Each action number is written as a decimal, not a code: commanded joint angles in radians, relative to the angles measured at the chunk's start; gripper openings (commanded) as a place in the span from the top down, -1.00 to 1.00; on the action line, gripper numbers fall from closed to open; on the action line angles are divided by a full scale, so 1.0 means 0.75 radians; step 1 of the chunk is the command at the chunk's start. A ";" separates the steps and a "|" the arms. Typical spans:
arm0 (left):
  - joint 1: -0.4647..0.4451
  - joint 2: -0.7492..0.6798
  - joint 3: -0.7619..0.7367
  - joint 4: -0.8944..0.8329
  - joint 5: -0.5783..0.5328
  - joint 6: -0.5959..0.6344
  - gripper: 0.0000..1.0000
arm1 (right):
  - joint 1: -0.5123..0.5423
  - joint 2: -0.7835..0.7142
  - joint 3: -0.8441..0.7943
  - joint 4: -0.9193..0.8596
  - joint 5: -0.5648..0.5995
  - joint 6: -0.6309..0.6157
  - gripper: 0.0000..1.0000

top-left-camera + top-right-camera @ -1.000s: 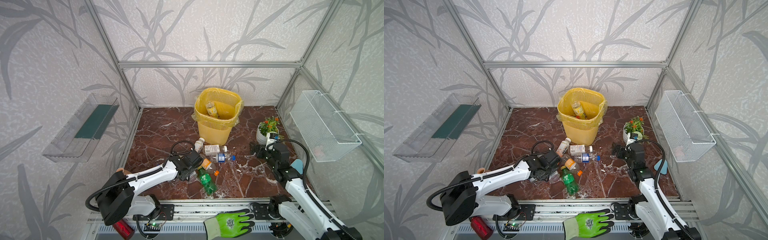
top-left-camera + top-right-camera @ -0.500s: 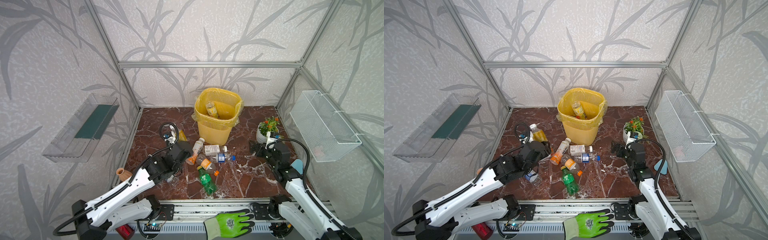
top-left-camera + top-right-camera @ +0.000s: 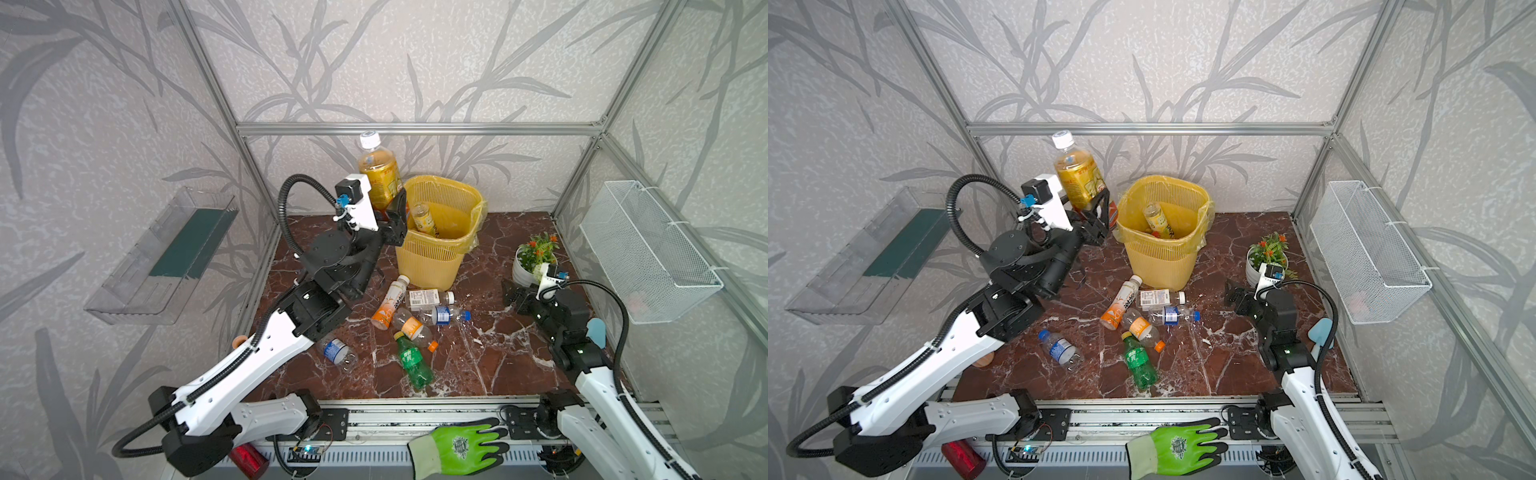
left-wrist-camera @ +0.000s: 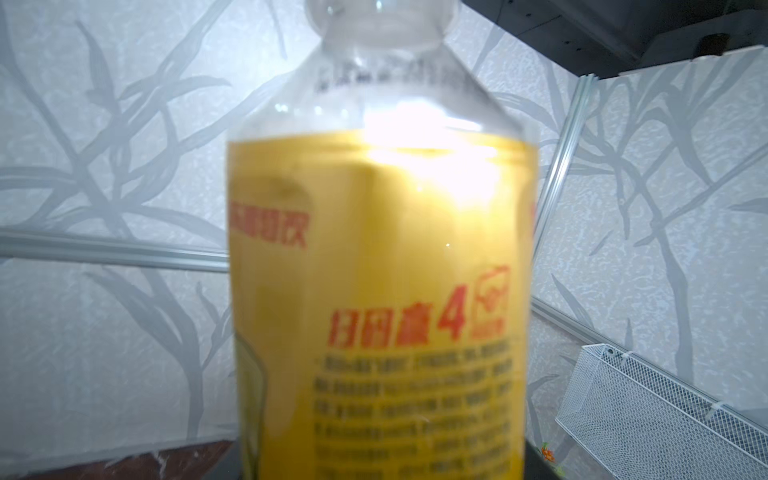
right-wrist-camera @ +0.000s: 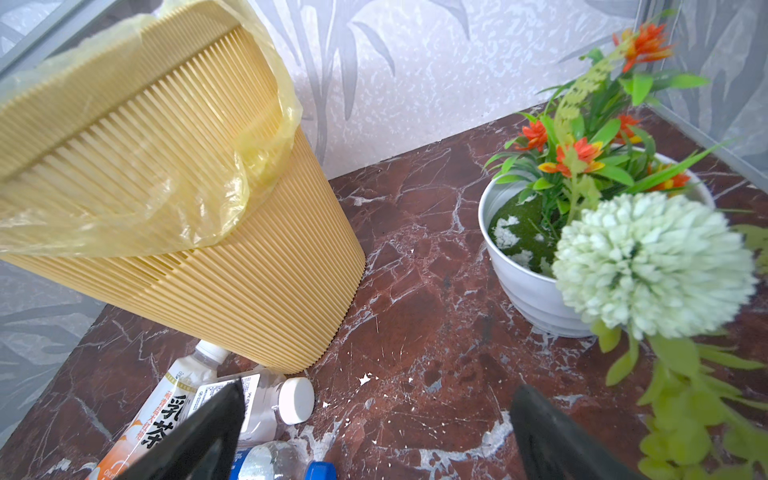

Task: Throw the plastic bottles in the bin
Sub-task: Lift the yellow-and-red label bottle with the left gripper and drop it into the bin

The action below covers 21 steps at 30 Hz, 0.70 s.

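Left gripper (image 3: 390, 207) is clamping a bottle (image 3: 377, 172) up beside the bin (image 3: 428, 262); it needs carrying over the rim. Right gripper (image 5: 378, 390) is gaping, empty.

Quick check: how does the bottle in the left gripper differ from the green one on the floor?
The yellow-labelled bottle is held roughly upright in the air, clamped in the left gripper beside the bin; the green bottle lies on its side on the floor, untouched. The yellow-labelled bottle is clear with a white cap; the green bottle is tinted green throughout. Both are capped plastic and neither is in the bin.
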 commanded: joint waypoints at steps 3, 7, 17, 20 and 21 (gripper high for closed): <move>0.082 0.328 0.193 -0.009 0.177 0.031 0.07 | -0.007 -0.034 0.046 -0.048 0.000 0.009 -0.99; 0.195 0.658 0.546 -0.386 0.265 -0.140 -0.05 | -0.006 -0.014 0.064 -0.048 -0.042 0.030 -0.97; 0.186 0.499 0.524 -0.302 0.413 -0.024 -0.98 | -0.006 -0.062 0.100 -0.126 0.001 -0.018 -0.96; 0.159 0.401 0.384 -0.205 0.368 0.019 -0.98 | -0.008 -0.048 0.101 -0.122 -0.008 -0.003 -0.96; 0.159 0.377 0.351 -0.202 0.357 0.017 -0.98 | -0.007 -0.041 0.101 -0.116 -0.013 0.000 -0.96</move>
